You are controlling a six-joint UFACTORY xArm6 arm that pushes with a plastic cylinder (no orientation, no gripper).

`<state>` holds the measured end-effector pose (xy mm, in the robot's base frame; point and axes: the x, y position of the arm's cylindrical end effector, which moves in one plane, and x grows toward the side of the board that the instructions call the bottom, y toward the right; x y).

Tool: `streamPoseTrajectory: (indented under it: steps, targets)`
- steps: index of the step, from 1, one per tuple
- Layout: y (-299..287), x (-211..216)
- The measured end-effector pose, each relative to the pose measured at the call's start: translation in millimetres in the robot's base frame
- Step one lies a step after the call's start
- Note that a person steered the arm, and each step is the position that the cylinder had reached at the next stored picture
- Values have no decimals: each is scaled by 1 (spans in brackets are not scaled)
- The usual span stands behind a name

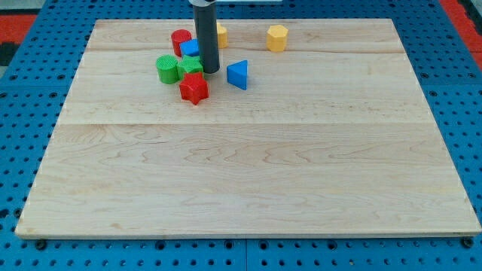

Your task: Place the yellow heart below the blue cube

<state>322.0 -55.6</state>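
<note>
The yellow heart [222,35] lies near the board's top edge, mostly hidden behind my rod, with only its right side showing. The blue cube [190,48] sits just left of the rod, touching a red cylinder [180,39] at its upper left. My tip [209,71] rests on the board below the heart, right of the blue cube, close beside a green block [191,65]. The heart stands up and to the right of the cube, with the rod between them.
A green cylinder [166,68] sits left of the green block. A red star [194,88] lies just below them. A blue triangle [238,74] is right of my tip. A yellow hexagon [277,37] sits further right near the top edge of the wooden board [248,181].
</note>
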Motion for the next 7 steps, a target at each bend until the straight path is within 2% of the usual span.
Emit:
streamPoseTrajectory:
  steps: [1,3,5,6,7]
  targets:
    - [-18,1]
    - [-105,48]
    - [-115,-8]
    - [-173,-5]
    - [-181,-3]
